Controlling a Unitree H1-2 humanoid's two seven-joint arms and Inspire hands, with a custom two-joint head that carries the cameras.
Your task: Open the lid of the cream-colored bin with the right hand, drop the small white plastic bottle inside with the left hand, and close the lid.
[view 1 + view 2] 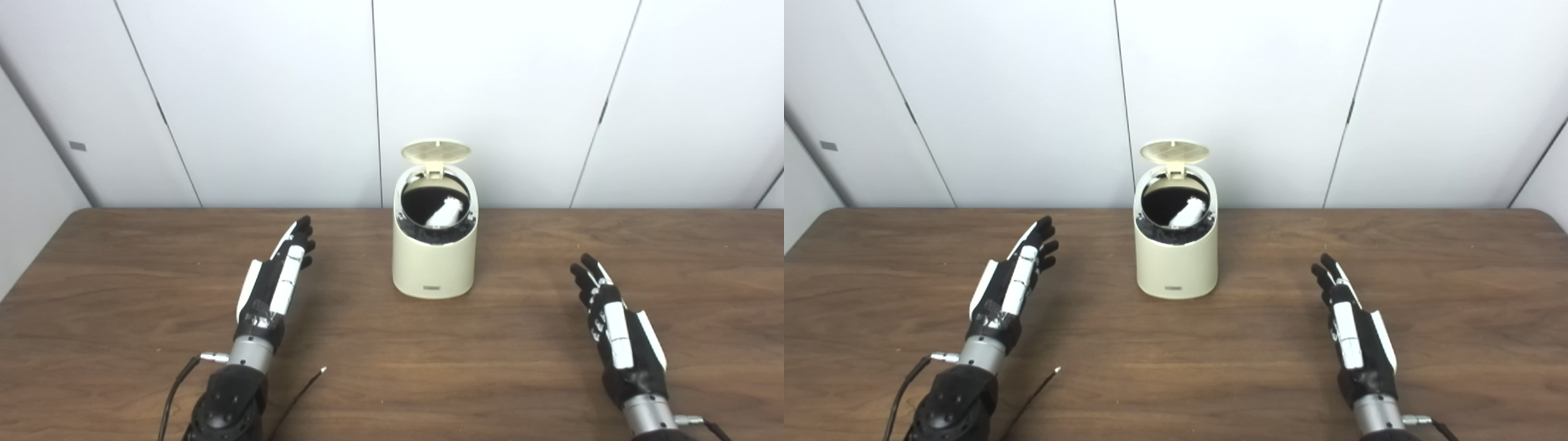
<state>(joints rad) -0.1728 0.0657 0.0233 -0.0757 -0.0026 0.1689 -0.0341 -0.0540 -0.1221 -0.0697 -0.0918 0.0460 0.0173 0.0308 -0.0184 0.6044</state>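
Hands lie empty over the table [122, 269]: the left hand [275, 282] and right hand [615, 331] hold nothing, fingers spread, well apart from the cream-colored bin [433, 257] between them. Its lid [436, 150] stands open, and the small white plastic bottle [444, 212] rests inside. Only closing the lid appears left.

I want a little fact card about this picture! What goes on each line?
bin: cream-colored bin standing upright in the middle of the table
lid: lid flipped up, open
bottle: small white bottle lying tilted inside the bin
left hand: left hand open, holding nothing, left of the bin
right hand: right hand open, holding nothing, right of the bin
left to do: close the lid
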